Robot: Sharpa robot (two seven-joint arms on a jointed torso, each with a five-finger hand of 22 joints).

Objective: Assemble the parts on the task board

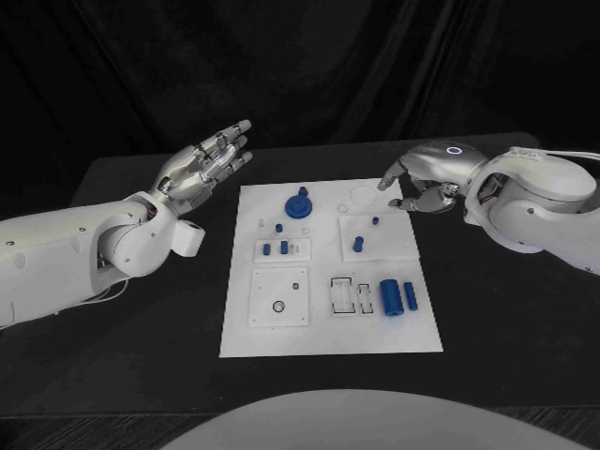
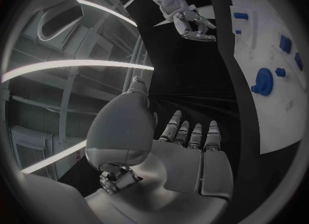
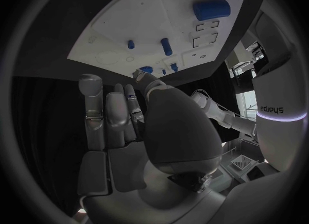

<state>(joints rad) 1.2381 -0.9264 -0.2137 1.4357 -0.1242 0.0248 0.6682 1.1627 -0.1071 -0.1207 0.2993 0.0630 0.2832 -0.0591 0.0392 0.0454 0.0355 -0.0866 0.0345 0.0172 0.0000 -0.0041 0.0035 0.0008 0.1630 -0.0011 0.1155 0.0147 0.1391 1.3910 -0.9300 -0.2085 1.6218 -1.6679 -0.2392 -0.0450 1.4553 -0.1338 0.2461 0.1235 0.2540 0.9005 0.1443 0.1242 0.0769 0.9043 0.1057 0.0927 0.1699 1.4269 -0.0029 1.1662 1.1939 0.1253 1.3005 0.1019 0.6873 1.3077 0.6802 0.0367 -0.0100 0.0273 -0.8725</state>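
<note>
**Both robot hands poised off the task board, holding nothing**

The white rectangular task board is lying in the middle of the black tabletop, and all places below are given relative to it. The left robot hand is hovering beyond the board's far left corner, off the plate; its fingers are lying straight and close together, palm open, gripping nothing. The left wrist view is confirming this: the fingers are extending side by side with nothing between them. The right robot hand is hanging just off the board's far right corner, its fingers loosely curled downward; no part is showing in them. In the right wrist view the fingers are standing upright and apart from the thumb, and nothing is being pinched.

On the board, the blue round knobbed part is sitting near the far edge, towards the left. Two small blue pegs are standing in the far right panel. Further small blue pieces are resting in the panel on the left, just nearer than the knobbed part. Two blue cylinders, one thick and one thin, are lying side by side near the board's right edge, on the near half, beside rectangular outlined recesses.
</note>
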